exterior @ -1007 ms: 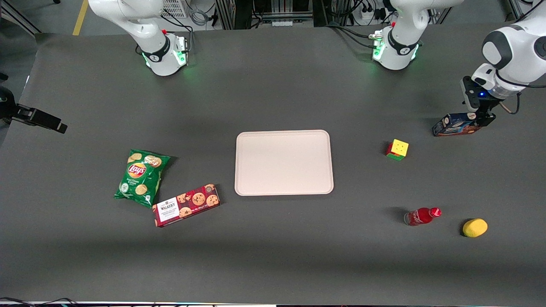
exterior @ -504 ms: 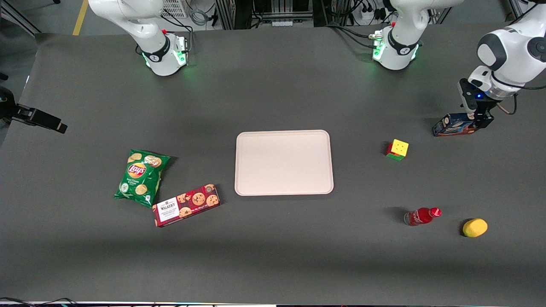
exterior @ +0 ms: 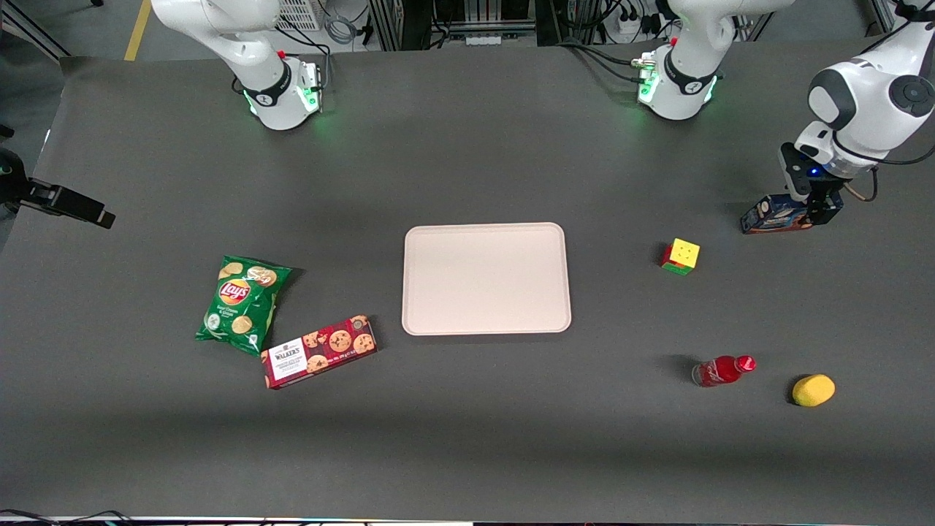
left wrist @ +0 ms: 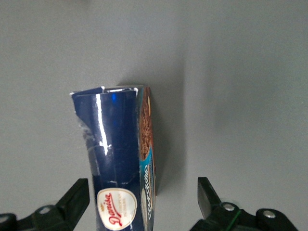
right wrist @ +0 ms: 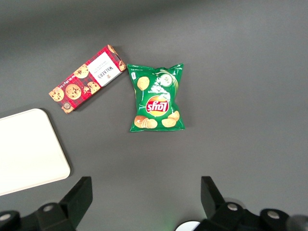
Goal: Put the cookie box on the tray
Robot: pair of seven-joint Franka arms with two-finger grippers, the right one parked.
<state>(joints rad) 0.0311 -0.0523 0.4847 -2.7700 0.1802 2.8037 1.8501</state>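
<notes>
- Grasping of the cookie box [left wrist: 122,159] is judged to be the step in hand: the gripper [left wrist: 142,204] is held just above the box's end that bears the white round mark, with the fingers [left wrist: 208,192] spread wide, one to each side of the carton and touching nothing.
- Relative to the tray [exterior: 486,278], the cookie box [exterior: 778,215] is found well apart from it, toward the working arm's end of the table and a little farther from the front camera; it lies flat on the table, not yet lifted.
- For a sound grip, the fingers should be lowered until the pads stand beside the long walls of the carton, and closing should be gentle, since the thin card at the open end already looks creased and would probably buckle under a hard squeeze.
- A hold at one end may let the box swing, so a grip nearer its middle would be judged steadier.
- On the way to the tray, the puzzle cube [exterior: 681,256], which stands between box and tray, should be cleared by lifting first.
- Nothing is seen on the tray; its whole surface is bare, so any spot inside the low rim can be used.
</notes>
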